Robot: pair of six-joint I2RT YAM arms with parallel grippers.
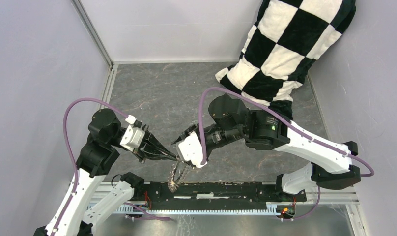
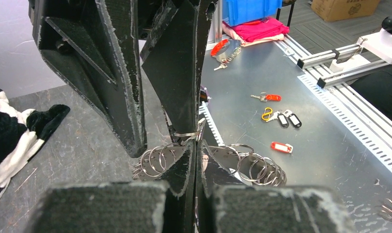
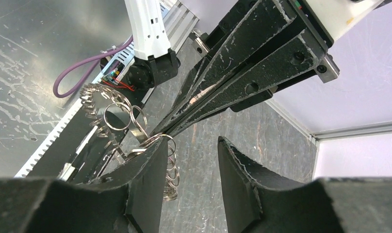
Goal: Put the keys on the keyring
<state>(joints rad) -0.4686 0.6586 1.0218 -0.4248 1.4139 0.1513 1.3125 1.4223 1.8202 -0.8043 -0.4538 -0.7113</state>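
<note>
We show the left gripper [image 2: 196, 148] narrowed to a pinch on the keyring [image 1: 175, 177], whose cluster of split rings hangs below the fingertips, by the black rail [image 1: 226, 189] at the table's near edge. The right gripper [image 3: 191, 143] meets it tip to tip, its jaws moderately apart and clamping nothing, with 1 finger just beside the rings. We find the 2 black-headed keys [image 2: 283, 120] side by side on the metal bench [image 2: 242, 82], well apart from the keyring, among red key tags [image 2: 281, 147].

Keyring [image 1: 176, 176] just under L+R fingers [image 1: 162, 153]
</note>
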